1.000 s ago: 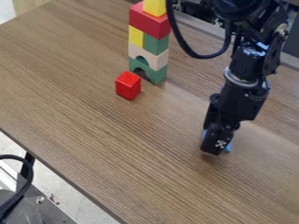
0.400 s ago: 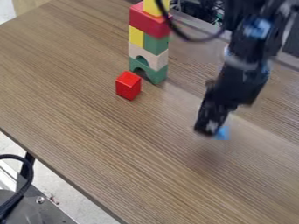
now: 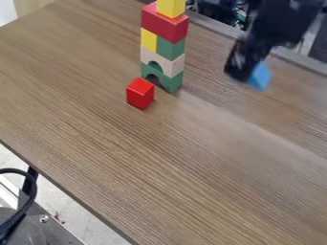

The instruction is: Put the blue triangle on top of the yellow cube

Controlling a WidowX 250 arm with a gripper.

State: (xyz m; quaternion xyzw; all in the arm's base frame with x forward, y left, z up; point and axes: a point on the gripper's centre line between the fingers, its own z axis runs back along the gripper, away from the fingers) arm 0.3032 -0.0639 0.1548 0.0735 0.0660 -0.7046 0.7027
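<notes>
The claw (image 3: pixel 246 74) is blurred and the yellow cube (image 3: pixel 170 8) cropped above

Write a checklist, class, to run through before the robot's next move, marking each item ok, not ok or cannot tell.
1. Blue triangle held in the pincer: ok.
2. Yellow cube resting on the large red block: ok.
3. Tower standing on its green arch: ok.
4. Triangle over the cube: not ok, off to one side.
5. Cube's top free: cannot tell, cut by the view's edge.

The gripper (image 3: pixel 248 78) holds the blue triangle (image 3: pixel 260 77) above the table (image 3: pixel 159 158).
</notes>
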